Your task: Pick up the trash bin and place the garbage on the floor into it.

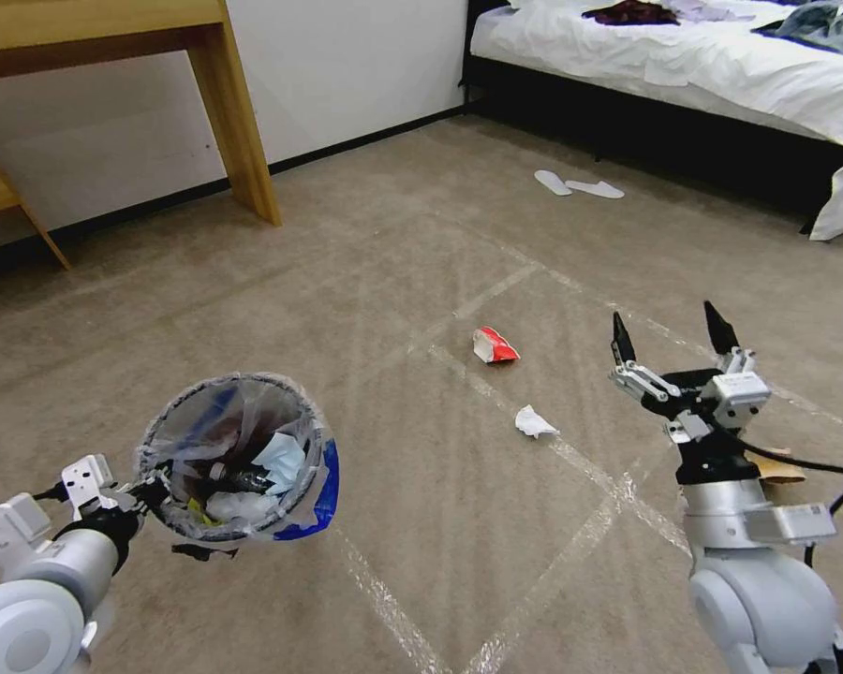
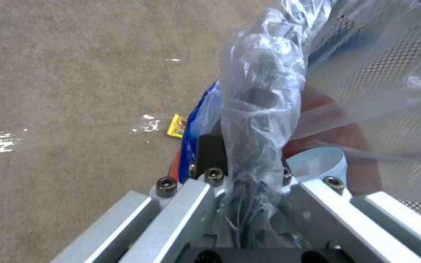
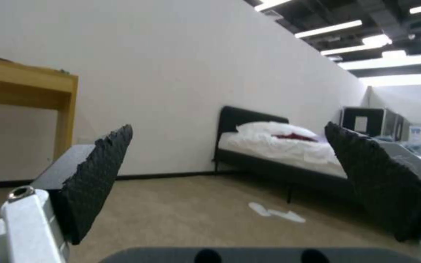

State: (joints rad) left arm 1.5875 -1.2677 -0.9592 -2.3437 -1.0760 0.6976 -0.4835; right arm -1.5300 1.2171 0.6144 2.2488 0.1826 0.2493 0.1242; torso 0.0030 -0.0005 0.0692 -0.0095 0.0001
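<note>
Left gripper (image 1: 150, 489) clamps trash bin (image 1: 239, 459) rim; right gripper (image 1: 670, 339) spread to the right of carton (image 1: 494, 345), tissue (image 1: 534, 423)

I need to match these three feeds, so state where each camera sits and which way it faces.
Head view: high, angled down at the floor; both arms show, left gripper gripping the trash bin, right gripper open.
Left wrist view: looks along the gripper at the bin's rim and carpet.
Right wrist view: level, between open fingers, toward the bed.
Shared: head and right wrist views both show bed and slippers.
</note>
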